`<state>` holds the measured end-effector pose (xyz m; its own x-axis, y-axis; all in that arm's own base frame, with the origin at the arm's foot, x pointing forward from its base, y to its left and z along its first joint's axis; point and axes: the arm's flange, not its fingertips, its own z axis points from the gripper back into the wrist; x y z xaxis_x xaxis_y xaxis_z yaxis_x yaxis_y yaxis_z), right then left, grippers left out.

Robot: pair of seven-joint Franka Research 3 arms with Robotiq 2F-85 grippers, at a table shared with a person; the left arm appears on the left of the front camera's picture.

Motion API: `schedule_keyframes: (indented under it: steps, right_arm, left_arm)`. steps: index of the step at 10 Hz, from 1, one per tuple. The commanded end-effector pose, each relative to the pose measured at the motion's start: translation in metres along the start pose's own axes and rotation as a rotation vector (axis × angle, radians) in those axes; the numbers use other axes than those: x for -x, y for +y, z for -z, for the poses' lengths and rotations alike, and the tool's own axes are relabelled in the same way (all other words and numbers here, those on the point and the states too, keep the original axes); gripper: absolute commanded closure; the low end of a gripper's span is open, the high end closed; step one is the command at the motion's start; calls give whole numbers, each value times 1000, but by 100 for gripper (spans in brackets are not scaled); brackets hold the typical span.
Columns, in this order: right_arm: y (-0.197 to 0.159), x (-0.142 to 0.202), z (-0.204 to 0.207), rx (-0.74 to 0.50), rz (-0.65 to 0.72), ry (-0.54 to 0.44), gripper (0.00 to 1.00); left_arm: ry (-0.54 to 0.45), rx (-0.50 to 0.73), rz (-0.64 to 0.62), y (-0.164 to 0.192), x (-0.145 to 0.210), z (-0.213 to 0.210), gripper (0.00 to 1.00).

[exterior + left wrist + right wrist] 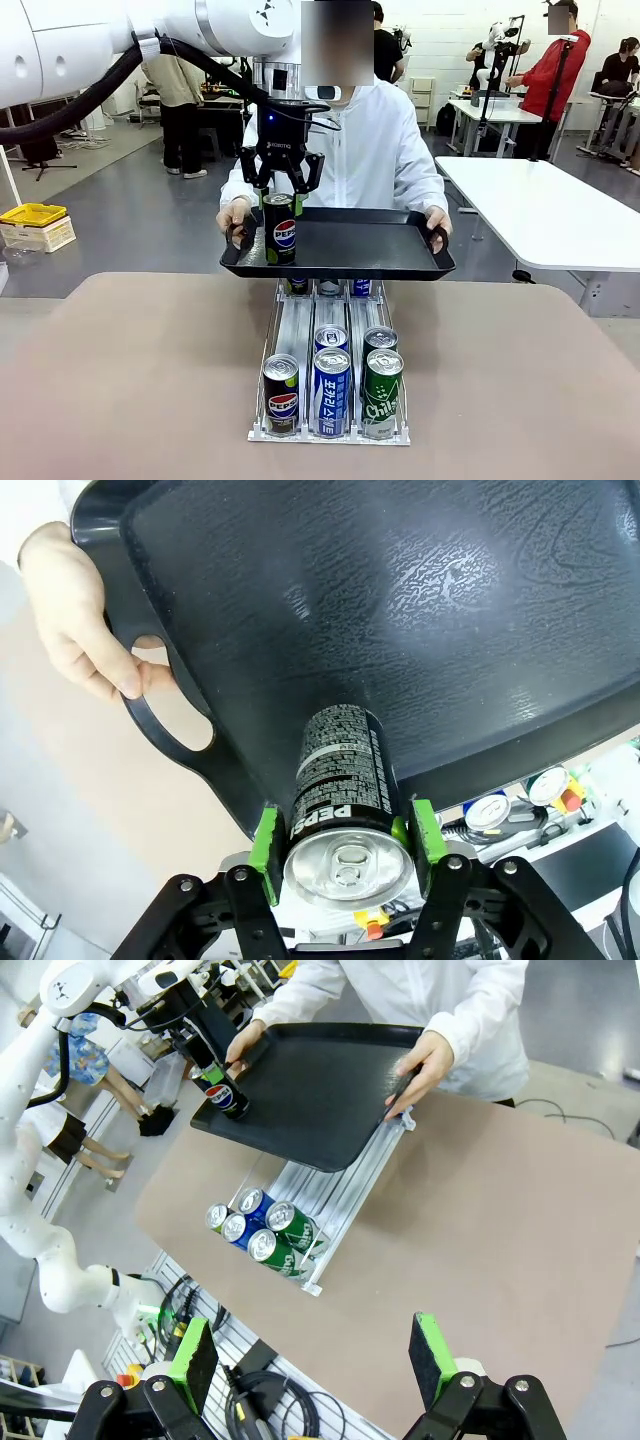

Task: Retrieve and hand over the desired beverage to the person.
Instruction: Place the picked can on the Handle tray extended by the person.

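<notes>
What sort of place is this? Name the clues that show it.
Probably a robotics lab or workshop: a white robot arm grips a can on a black tray, and behind it people stand among white tables on a bare grey floor.

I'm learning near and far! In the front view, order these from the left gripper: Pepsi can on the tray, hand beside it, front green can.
1. Pepsi can, between the left gripper pads.
2. Person's hand, holding the tray just beside it.
3. Green can, front of the rack.
</notes>
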<state>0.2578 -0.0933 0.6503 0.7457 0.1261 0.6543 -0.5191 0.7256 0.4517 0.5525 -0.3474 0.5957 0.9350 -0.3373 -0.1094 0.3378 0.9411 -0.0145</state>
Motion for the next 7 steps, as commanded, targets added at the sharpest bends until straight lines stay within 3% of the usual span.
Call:
schedule_keyframes:
  steps: [1,7]
  right_arm:
    - [-1,-2,1,-23,-11,-8,0]
    - [-1,-2,1,-23,-11,-8,0]
  left_arm:
    - [17,10,-10,-3,-4,-10,0]
    - [8,-15,-16,-3,-2,-14,0]
